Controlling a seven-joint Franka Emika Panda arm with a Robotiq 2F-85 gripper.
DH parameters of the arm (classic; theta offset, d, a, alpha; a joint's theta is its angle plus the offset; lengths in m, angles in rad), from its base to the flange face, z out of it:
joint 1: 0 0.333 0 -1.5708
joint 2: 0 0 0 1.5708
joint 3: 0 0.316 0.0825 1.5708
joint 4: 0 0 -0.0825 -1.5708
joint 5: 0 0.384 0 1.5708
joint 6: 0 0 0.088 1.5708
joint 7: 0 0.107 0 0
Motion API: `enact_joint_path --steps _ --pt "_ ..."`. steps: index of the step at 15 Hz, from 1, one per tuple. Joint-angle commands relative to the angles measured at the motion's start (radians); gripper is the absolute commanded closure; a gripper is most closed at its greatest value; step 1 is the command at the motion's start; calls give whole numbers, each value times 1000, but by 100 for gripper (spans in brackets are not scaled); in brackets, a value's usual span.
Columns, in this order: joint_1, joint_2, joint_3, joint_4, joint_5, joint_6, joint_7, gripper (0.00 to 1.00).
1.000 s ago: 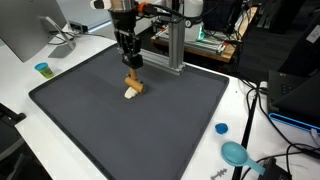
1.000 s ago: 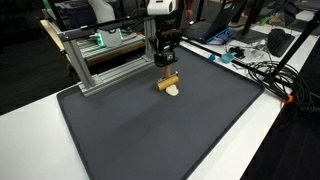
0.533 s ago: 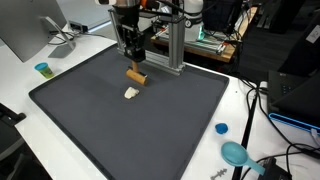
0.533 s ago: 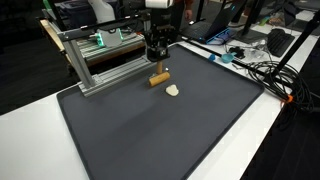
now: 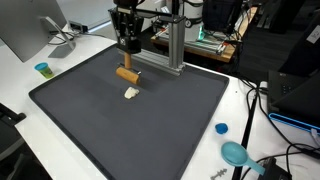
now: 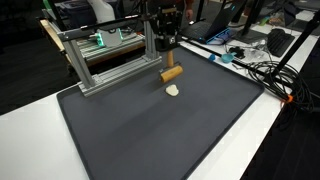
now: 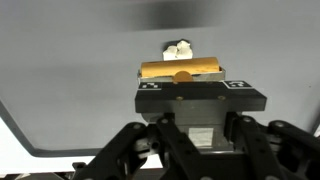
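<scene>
While pinched in the closed gripper (image 5: 127, 68), wooden roller with a handle (image 7: 180, 68) — short, tan, cylindrical, level.

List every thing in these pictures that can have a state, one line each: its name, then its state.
gripper: shut on the tan roller, above the mat.
tan roller: gripped, level, in the air clear of the mat.
white piece: loose on the mat, apart from the roller.
black mat: lying flat.
blue cap: lying off the mat.
small teal cup: upright.
</scene>
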Motion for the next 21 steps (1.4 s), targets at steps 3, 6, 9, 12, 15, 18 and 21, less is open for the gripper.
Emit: enact_joint_path --steps 3,6,9,12,15,18,21 --pt "0 110 1 120 43 -21 -9 78" --pt "1 165 1 170 51 -57 -5 78" --pt "0 209 -3 208 55 -107 -3 78" --pt "-2 269 -6 253 63 -145 -2 78" --pt "0 350 -10 328 63 -185 7 78" --pt "6 410 -23 409 45 -297 39 78" --pt "11 442 -30 475 33 -419 63 78"
